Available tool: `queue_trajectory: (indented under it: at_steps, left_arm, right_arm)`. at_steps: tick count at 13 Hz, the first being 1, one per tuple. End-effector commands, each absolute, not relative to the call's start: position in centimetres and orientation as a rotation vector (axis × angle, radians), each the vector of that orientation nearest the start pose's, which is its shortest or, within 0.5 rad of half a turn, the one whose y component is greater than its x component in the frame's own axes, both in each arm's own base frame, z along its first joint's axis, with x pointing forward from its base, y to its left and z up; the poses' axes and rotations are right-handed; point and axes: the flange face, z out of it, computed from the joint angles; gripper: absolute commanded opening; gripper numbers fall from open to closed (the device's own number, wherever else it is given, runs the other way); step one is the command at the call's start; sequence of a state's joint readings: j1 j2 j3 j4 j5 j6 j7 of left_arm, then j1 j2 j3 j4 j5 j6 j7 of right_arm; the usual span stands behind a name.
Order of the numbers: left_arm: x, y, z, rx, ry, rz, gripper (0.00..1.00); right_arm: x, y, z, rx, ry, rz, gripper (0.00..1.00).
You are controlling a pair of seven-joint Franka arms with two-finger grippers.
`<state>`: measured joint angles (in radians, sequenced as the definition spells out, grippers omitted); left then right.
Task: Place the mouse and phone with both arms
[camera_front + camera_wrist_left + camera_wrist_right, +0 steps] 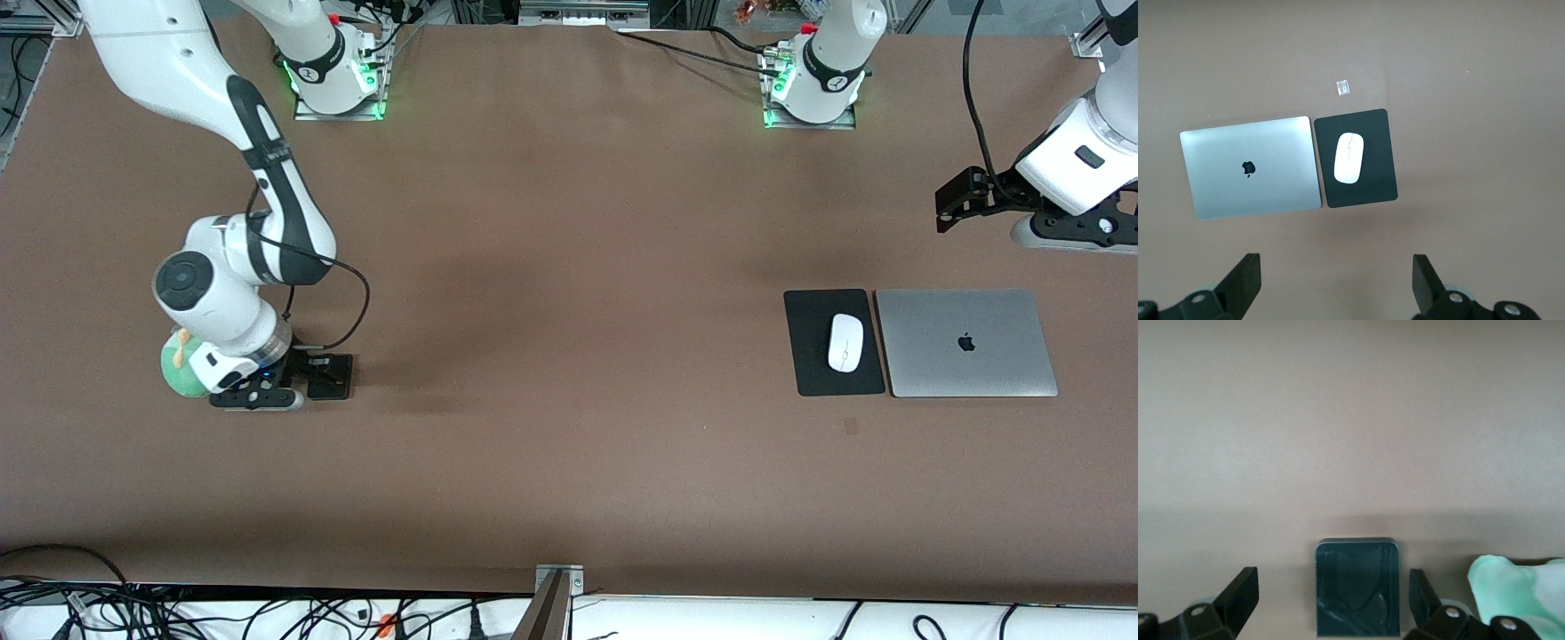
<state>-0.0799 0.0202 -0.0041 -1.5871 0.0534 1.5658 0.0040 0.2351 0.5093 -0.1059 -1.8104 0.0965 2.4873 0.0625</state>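
The white mouse (845, 342) lies on a black mouse pad (811, 342) toward the left arm's end of the table; the left wrist view shows the mouse (1349, 158) on the pad (1371, 190) too. My left gripper (949, 204) is open and empty, up in the air above bare table beside the pad, and its open fingers frame the left wrist view (1336, 287). The black phone (336, 384) lies flat toward the right arm's end. My right gripper (307, 380) is above it and open. In the right wrist view, the phone (1357, 587) sits between the fingers (1333, 595), untouched.
A closed silver laptop (966, 342) lies beside the mouse pad, also in the left wrist view (1250, 167). A green plush toy (178, 366) sits against the right arm's hand and shows in the right wrist view (1515, 587). A small tape mark (851, 426) is near the pad.
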Motion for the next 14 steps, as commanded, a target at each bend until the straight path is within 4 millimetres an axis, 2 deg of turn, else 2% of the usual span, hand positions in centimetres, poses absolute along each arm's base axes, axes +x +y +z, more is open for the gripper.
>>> queue_trajectory:
  at_steps: [1,2,4,8,14]
  left_arm:
    - [55.8,-4.1,61.3,-3.104,0.124,0.046,1.00]
    - [55.8,-4.1,61.3,-3.104,0.122,0.045,1.00]
    - [55.8,-3.9,61.3,-3.106,0.119,0.048,1.00]
    - [55.9,-3.4,61.4,-3.124,0.051,0.042,1.00]
    - [56.0,-3.4,61.8,-3.132,0.038,0.031,1.00]
  right_arm:
    - [66.6,7.6,33.9,-3.037,-0.020,-0.237,1.00]
    - [66.3,7.5,35.9,-3.029,-0.038,-0.239,1.00]
    - [65.4,5.6,40.2,-3.029,-0.026,-0.232,1.00]
    - [60.9,2.0,48.8,-3.024,-0.003,-0.078,1.00]
    - [56.9,-3.0,56.8,-3.122,0.023,0.055,1.00]
